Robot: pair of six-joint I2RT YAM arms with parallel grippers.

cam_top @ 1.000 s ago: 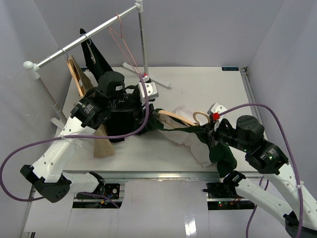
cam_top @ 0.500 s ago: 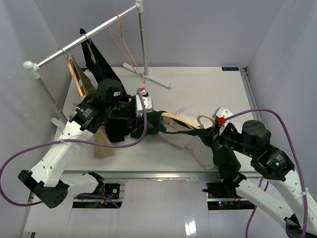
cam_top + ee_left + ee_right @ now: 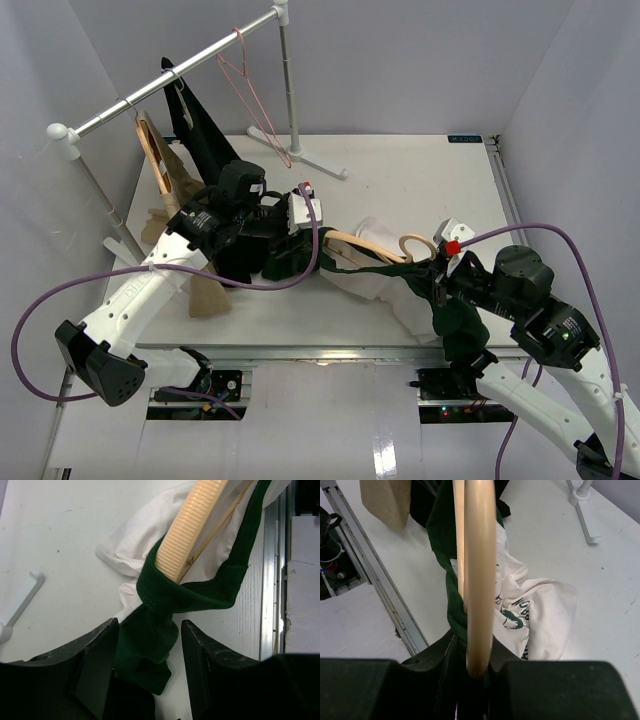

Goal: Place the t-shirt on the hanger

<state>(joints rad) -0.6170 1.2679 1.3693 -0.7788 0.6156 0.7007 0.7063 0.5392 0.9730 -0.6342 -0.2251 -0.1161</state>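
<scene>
- Top external: the left gripper and the right gripper are well apart. The t-shirt is stretched between them above the table, with the hanger lying along it.
- Left wrist: the fingers are part open around bunched green t-shirt cloth. Just beyond their tips, the cloth wraps the hanger's ribbed arm.
- Right wrist: the fingers clamp the end of the hanger, with green cloth alongside it. The cream panel lies beyond the tips.

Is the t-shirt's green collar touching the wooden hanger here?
Touching. Left wrist view: a green band of the t-shirt wraps tightly around the hanger.
</scene>
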